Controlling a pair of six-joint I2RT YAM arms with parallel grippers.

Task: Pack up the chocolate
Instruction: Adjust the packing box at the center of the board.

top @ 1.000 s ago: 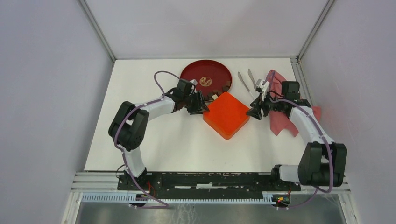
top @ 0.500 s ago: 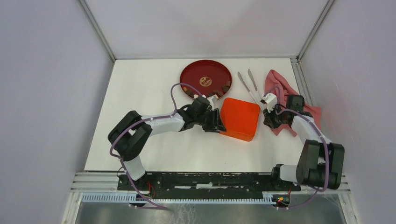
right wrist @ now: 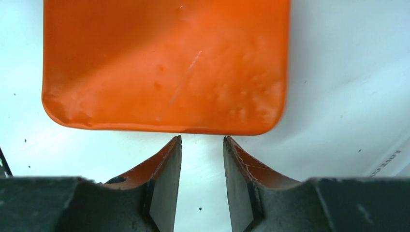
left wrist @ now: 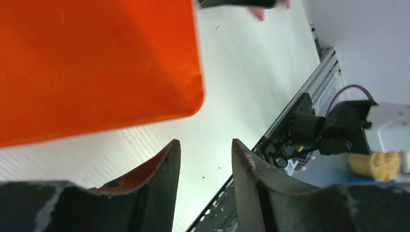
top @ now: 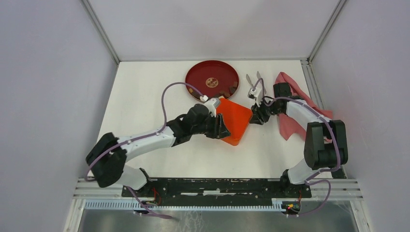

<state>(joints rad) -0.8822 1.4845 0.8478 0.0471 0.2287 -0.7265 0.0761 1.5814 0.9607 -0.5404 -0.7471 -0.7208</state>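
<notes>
Brown chocolate (top: 229,90), upper centre, looks light, brittle, best pinched sidewise; left gripper (left wrist: 205,147) and right gripper (right wrist: 202,142) gape empty.

Faint dark print (right wrist: 384,163) on the table (right wrist: 338,96), near the right edge of the right wrist view, tilted and too small to read with certainty. Round gold emblem (top: 211,82) at the middle of the plate (top: 196,77), design unreadable. Nothing else legible.
</notes>
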